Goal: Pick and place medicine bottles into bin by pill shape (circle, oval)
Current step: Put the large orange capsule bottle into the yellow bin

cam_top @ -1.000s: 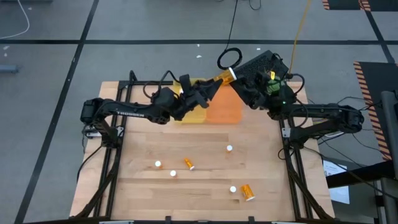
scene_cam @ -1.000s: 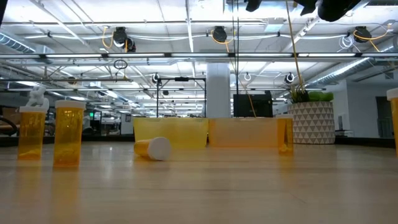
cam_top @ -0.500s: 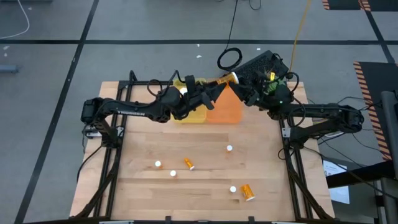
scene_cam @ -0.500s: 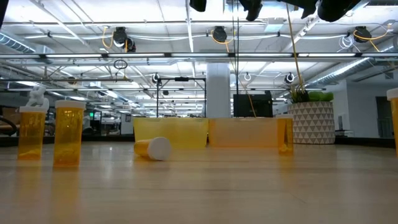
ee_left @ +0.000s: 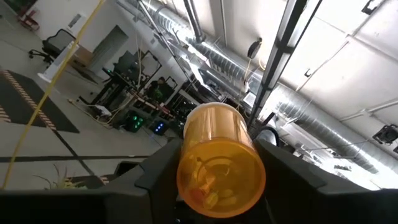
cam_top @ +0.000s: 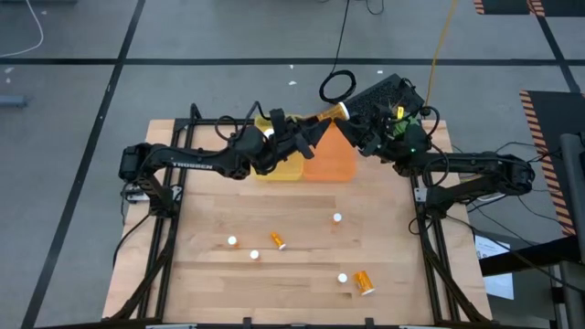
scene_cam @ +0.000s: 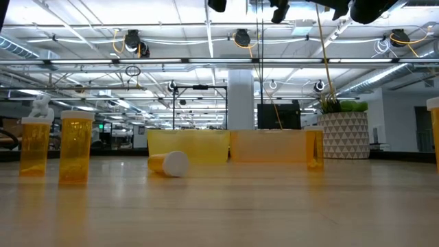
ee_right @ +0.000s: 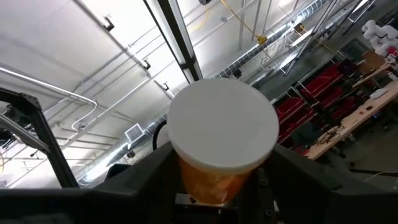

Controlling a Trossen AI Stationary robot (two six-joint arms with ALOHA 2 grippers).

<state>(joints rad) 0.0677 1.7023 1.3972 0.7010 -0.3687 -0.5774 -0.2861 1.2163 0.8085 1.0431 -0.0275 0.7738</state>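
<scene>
One orange medicine bottle (cam_top: pixel 329 114) with a white cap (ee_right: pixel 224 127) hangs high over the far edge of the orange bin (cam_top: pixel 331 160), with my right gripper (cam_top: pixel 351 112) shut on it. Its clear bottom (ee_left: pixel 221 180), with pills showing inside, faces my left gripper (cam_top: pixel 315 128). That gripper is closed on the bottle, with a finger on either side of the bottle's bottom end. The yellow bin (cam_top: pixel 281 168) stands next to the orange one, partly under my left arm. Several more bottles are on the table, some upright (cam_top: pixel 232 241), two lying on their sides (cam_top: pixel 277 240). My right gripper pinches the bottle's orange body just under the cap (ee_right: pixel 208 180) between its two fingers. It comes from the table's right side, slanting upward. The bottle points away along the fingers, cap end nearest the wrist. It is lifted clear of everything.
A white patterned pot with a green plant (scene_cam: pixel 345 134) stands at the far right behind the bins. A black cable loop (cam_top: pixel 336 87) and a yellow cable (cam_top: pixel 441 41) hang beyond the far edge. Loose bottles (cam_top: pixel 365 282) dot the near half of the table.
My left gripper has moved a little toward the table's right edge, carrying the bottle along. My right gripper has shifted slightly and closed in on the bottle.
</scene>
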